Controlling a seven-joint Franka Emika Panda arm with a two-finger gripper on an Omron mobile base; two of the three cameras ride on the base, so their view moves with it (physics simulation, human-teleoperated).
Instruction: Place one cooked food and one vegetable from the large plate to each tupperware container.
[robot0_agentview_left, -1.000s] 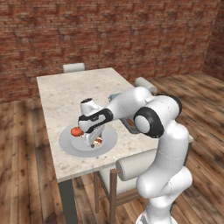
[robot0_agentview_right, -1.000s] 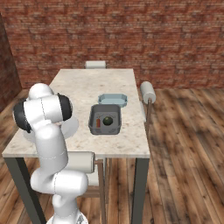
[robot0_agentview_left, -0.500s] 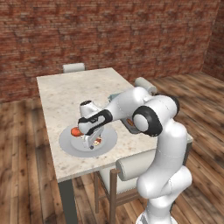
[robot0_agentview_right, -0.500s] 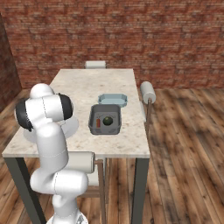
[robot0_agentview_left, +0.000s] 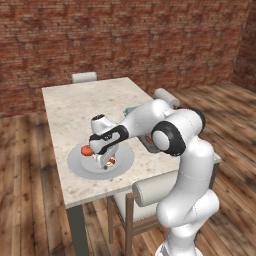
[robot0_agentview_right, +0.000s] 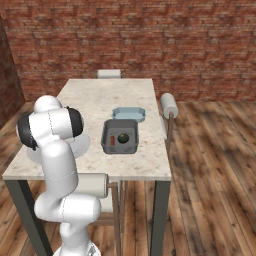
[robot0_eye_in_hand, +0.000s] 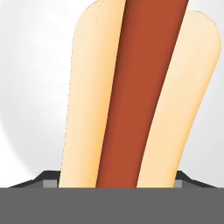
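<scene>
The fingers (robot0_agentview_left: 106, 163) straddle the hot dog (robot0_eye_in_hand: 140, 96) on the plate (robot0_agentview_left: 77, 165) near the desk's (robot0_agentview_left: 80, 102) front edge; whether they grip it yet I cannot tell.

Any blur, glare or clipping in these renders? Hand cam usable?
Hand view: hot dog fills it at close range, cropped top and bottom, edges soft; large plate nearly blown out white. Left base view: sharp, flat light, no visible shadow under the gripper on the plate. Right base view: sharp, no glare; arm blocks most of the plate.
</scene>
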